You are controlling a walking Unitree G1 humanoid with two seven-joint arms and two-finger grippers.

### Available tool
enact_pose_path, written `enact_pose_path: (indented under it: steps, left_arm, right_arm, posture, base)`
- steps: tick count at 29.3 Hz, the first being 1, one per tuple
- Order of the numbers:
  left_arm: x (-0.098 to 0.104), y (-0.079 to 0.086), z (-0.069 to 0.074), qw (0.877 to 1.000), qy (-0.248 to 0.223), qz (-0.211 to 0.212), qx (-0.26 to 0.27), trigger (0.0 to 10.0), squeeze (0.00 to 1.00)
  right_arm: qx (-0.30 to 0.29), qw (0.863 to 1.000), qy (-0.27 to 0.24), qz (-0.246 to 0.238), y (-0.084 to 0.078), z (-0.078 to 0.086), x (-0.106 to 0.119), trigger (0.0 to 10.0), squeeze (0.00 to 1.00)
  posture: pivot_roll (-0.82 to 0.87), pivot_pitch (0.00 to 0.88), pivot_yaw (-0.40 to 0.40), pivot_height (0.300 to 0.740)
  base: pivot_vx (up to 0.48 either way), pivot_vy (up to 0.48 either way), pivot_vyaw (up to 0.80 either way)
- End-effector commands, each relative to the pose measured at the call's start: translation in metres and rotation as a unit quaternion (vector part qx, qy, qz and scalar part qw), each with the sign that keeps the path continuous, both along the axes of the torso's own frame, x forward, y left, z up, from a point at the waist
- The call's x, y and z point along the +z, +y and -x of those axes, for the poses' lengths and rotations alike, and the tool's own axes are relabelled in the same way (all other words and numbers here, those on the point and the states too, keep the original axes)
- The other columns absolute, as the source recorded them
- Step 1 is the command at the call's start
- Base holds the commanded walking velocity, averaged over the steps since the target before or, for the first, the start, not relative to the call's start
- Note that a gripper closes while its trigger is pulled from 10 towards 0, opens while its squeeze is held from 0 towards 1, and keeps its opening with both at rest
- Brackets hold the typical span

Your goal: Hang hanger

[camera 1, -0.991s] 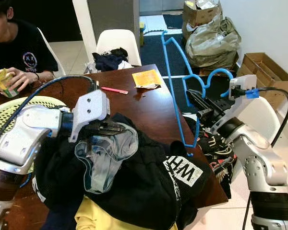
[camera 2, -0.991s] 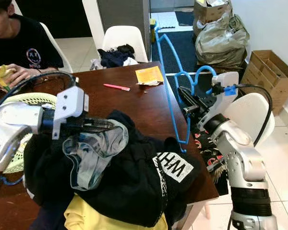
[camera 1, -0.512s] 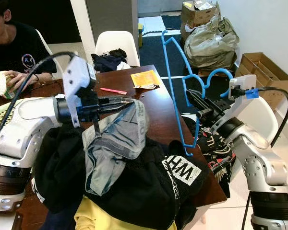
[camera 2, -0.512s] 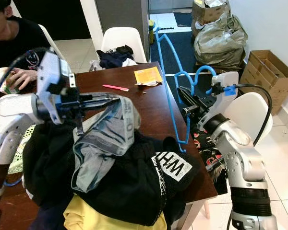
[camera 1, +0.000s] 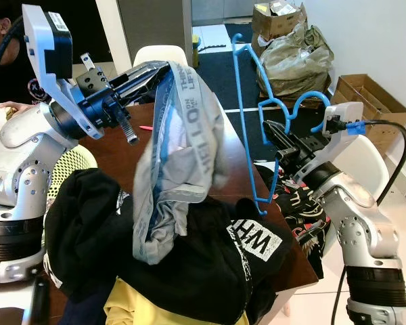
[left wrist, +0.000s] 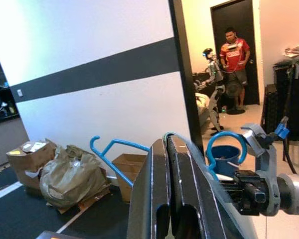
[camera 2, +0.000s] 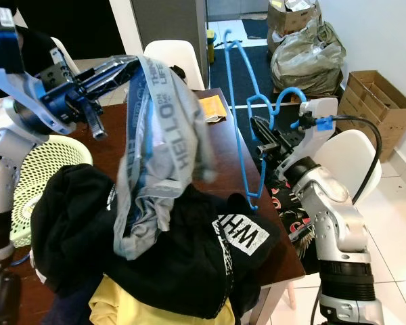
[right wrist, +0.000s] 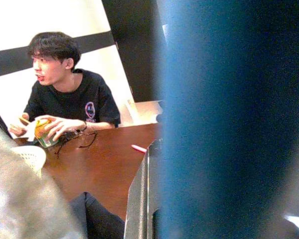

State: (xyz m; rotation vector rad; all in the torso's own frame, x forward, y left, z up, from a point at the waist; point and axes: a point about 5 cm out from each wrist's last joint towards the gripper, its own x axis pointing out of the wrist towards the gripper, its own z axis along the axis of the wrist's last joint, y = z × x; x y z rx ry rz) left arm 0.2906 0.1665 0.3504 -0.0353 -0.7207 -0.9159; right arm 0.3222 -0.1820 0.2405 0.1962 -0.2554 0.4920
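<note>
A blue plastic hanger [camera 1: 246, 122] stands upright over the table's right edge. My right gripper [camera 1: 275, 140] is shut on it just below its hook [camera 1: 304, 95]. My left gripper [camera 1: 155, 68] is raised high above the table, shut on the lettered waistband of grey underwear [camera 1: 179, 156]. The underwear hangs down from it, a short way left of the hanger's long bar. In the left wrist view the closed fingers [left wrist: 173, 199] point toward the hanger [left wrist: 120, 149] and my right arm [left wrist: 261, 184]. The hanger [right wrist: 229, 124] blocks most of the right wrist view.
A pile of black clothes [camera 1: 210, 271] over a yellow garment [camera 1: 135, 308] covers the near end of the brown table [camera 2: 220, 152]. A pale green basket [camera 2: 44, 166] sits at the left. A person [right wrist: 65, 94] sits at the far left end. White chairs, bags and a cardboard box [camera 1: 369, 91] stand around.
My left gripper has lifted the grey underwear from the pile to well above the table, closer to the hanger. The right gripper and hanger have hardly moved.
</note>
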Motion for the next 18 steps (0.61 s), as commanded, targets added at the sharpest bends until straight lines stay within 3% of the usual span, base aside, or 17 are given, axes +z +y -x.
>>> enact_pose_path:
  steps: [1,2,3,5,6,7,8,9,10,11,12,14,15,18]
  left_arm:
    - [0.000,-0.003,0.005,0.999,0.005,0.039,-0.016,0.0,0.00]
    - [0.000,-0.003,0.005,0.999,0.005,0.039,-0.016,0.0,0.00]
    - [-0.012,-0.015,0.011,0.997,0.030,0.061,-0.045,0.0,0.00]
    - [-0.012,-0.015,0.011,0.997,0.030,0.061,-0.045,0.0,0.00]
    - [-0.029,-0.024,0.015,0.996,0.059,0.045,-0.058,0.0,0.00]
    - [-0.029,-0.024,0.015,0.996,0.059,0.045,-0.058,0.0,0.00]
    - [-0.047,-0.031,0.020,0.994,0.083,0.003,-0.065,0.0,0.00]
    - [-0.047,-0.031,0.020,0.994,0.083,0.003,-0.065,0.0,0.00]
    - [-0.063,-0.034,0.024,0.991,0.105,-0.042,-0.068,0.0,0.00]
    - [-0.063,-0.034,0.024,0.991,0.105,-0.042,-0.068,0.0,0.00]
    - [-0.084,-0.034,0.027,0.984,0.124,-0.112,-0.061,0.0,0.00]
    - [-0.084,-0.034,0.027,0.984,0.124,-0.112,-0.061,0.0,0.00]
    - [-0.095,-0.032,0.029,0.978,0.135,-0.151,-0.053,0.0,0.00]
    - [-0.096,-0.028,0.029,0.978,0.135,-0.157,-0.040,0.0,0.00]
  right_arm:
    - [0.001,1.000,-0.005,-0.007,0.004,-0.002,0.001,10.0,0.00]
    - [0.001,1.000,-0.005,-0.007,0.004,-0.002,0.001,10.0,0.00]
    - [0.008,1.000,-0.005,-0.007,0.010,-0.003,0.000,10.0,0.00]
    - [0.008,1.000,-0.005,-0.007,0.010,-0.003,0.000,10.0,0.00]
    - [0.014,1.000,-0.004,-0.004,0.014,-0.003,0.000,10.0,0.00]
    - [0.014,1.000,-0.004,-0.004,0.014,-0.003,0.000,10.0,0.00]
    - [0.016,1.000,-0.001,0.003,0.016,-0.003,-0.002,10.0,0.00]
    - [0.016,1.000,-0.001,0.003,0.016,-0.003,-0.002,10.0,0.00]
    - [0.015,1.000,0.002,0.009,0.016,-0.002,-0.005,10.0,0.00]
    - [0.015,1.000,0.002,0.009,0.016,-0.002,-0.005,10.0,0.00]
    - [0.017,1.000,0.005,0.012,0.017,-0.002,-0.006,10.0,0.00]
    - [0.017,1.000,0.005,0.012,0.017,-0.002,-0.006,10.0,0.00]
    - [0.020,1.000,0.005,0.014,0.019,-0.002,-0.006,10.0,0.00]
    - [0.020,1.000,0.005,0.013,0.019,-0.003,-0.006,10.0,0.00]
  posture:
    - [0.01,0.056,0.066,0.740]
    - [0.01,0.056,0.066,0.740]
    - [0.01,0.047,0.066,0.740]
    - [0.01,0.047,0.066,0.740]
    - [0.02,0.040,0.068,0.740]
    - [0.02,0.040,0.068,0.740]
    - [0.02,0.034,0.072,0.740]
    - [0.02,0.034,0.072,0.740]
    - [0.02,0.036,0.075,0.740]
    - [0.02,0.036,0.075,0.740]
    - [0.02,0.040,0.071,0.740]
    - [0.02,0.040,0.071,0.740]
    - [0.02,0.041,0.069,0.740]
    - [0.03,0.039,0.065,0.740]
  base:
    - [0.000,0.000,0.00]
    - [0.000,0.000,0.00]
    - [0.000,0.000,0.00]
    - [0.000,0.000,0.00]
    - [0.000,0.000,0.00]
    - [0.000,0.000,0.00]
    - [0.000,0.000,0.00]
    - [0.000,0.000,0.00]
    - [0.000,0.000,0.00]
    - [0.000,0.000,0.00]
    - [0.000,0.000,0.00]
    - [0.000,0.000,0.00]
    - [0.000,0.000,0.00]
    - [0.000,0.000,0.00]
